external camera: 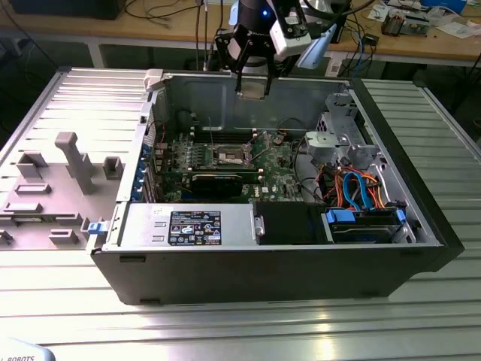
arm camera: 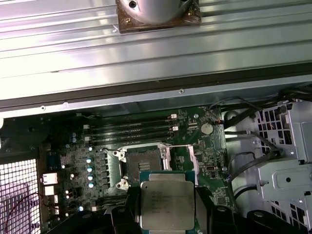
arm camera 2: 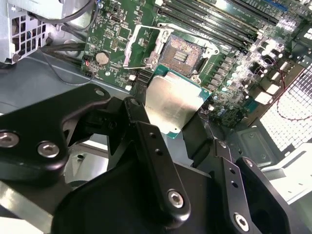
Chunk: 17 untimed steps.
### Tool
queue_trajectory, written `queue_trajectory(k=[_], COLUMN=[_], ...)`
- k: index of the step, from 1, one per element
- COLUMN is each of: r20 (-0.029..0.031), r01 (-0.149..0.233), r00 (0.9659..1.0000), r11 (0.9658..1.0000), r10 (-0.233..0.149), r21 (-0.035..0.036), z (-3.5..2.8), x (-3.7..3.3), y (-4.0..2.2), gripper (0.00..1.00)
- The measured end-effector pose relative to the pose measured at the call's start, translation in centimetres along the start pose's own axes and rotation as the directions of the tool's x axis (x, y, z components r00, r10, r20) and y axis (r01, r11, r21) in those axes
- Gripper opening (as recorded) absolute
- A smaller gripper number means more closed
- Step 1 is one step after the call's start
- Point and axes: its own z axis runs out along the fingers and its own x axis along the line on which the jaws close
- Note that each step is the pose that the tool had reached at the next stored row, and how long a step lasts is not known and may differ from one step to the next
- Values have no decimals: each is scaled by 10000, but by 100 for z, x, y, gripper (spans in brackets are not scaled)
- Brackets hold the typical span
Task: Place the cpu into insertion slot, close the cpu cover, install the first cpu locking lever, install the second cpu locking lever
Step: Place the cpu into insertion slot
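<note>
Above insertion slot, gripper w/ cpu.

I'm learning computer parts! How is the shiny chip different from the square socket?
The cpu has a smooth silvery top; the insertion slot has a dark centre with a metal rim. The cpu is held in the jaws above the board; the insertion slot sits on it, uncovered and empty. Both are square.

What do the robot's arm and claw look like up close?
The gripper is matte black: flat, rounded link bars joined with shiny silver screws. In the exterior view the wrist above it is black too, with a glowing blue light and a white camera box mounted on its side.
</note>
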Motion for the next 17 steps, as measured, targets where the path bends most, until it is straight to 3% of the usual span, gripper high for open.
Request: queue_trajectory(k=[17], r20=[15], r01=[-160], r00=[9999], r11=[9999], r10=[160], r21=[-5], z=[18], x=[2], y=[-2], gripper=[54])
